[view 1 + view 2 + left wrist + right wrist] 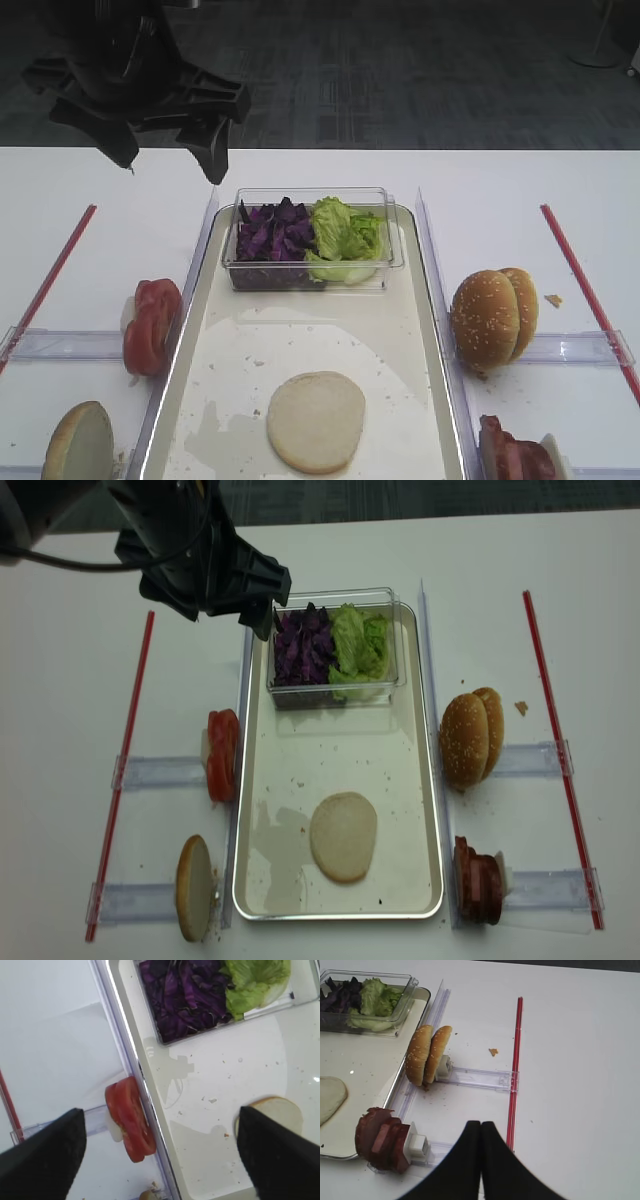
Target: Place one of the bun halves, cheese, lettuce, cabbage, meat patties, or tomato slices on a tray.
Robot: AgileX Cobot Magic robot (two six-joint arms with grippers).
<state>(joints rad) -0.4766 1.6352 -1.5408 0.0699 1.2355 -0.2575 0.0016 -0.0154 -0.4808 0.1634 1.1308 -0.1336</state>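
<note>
A pale round bun half (316,420) (280,1110) lies flat on the near floor of the silvery tray (300,340) (330,760). My left gripper (170,150) (160,1115) hangs open and empty, high over the tray's left rim. Below it, tomato slices (150,325) (131,1117) stand on edge left of the tray. Purple cabbage (272,235) and green lettuce (345,235) fill a tub at the tray's back. Meat patties (380,1145) (477,880) stand right of the tray. My right gripper (481,1125) is part open and empty near them. No cheese is in view.
The clear plastic tub (310,270) takes up the back of the tray. Sesame buns (495,315) stand on a clear holder at the right, and another bun half (78,445) stands on edge at the front left. Red strips (60,265) (580,280) line both sides.
</note>
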